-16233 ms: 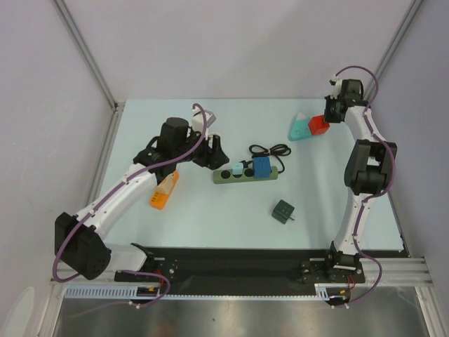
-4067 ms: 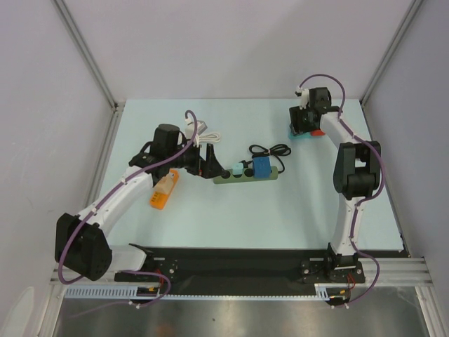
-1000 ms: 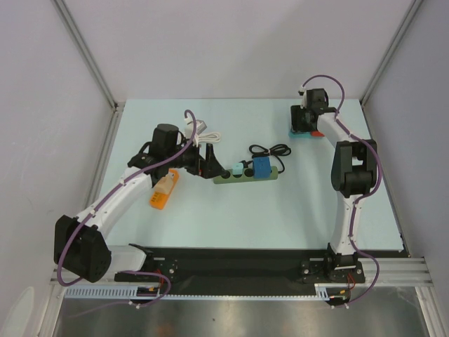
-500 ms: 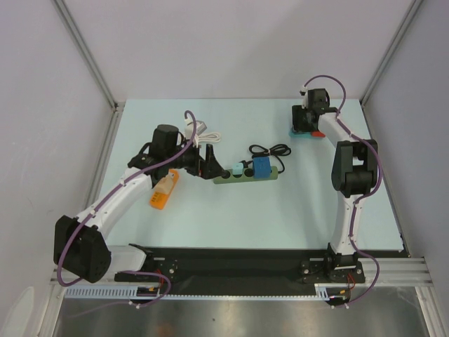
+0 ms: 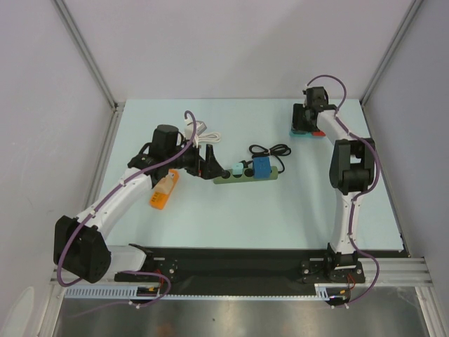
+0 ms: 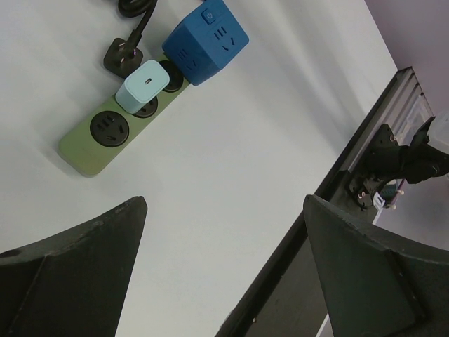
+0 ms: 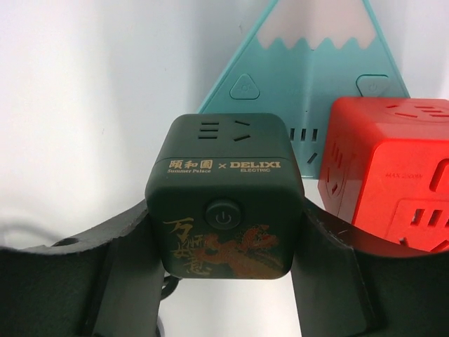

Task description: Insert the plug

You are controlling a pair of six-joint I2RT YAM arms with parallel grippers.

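Observation:
The plug is a dark green cube (image 7: 226, 193) with a power button and a gold dragon print. My right gripper (image 7: 226, 239) is shut on it, one finger on each side. In the top view this gripper (image 5: 304, 126) is at the far right of the table, and the cube is hidden there. The olive power strip (image 5: 245, 177) lies mid-table with a blue cube adapter (image 5: 261, 167) and a pale teal charger (image 5: 240, 168) plugged in. Its left socket (image 6: 111, 128) is free. My left gripper (image 5: 210, 163) stands open by the strip's left end, holding nothing (image 6: 224, 203).
A teal mountain-shaped adapter (image 7: 316, 70) and a red cube adapter (image 7: 393, 168) sit just beyond the held plug. An orange object (image 5: 163, 191) lies under the left arm. A white cable (image 5: 205, 134) and the strip's black cord (image 5: 270, 149) lie behind the strip.
Over the last second nothing has visibly moved. Since the oldest frame, the dark green cube has left the table in front of the strip and sits in my right gripper.

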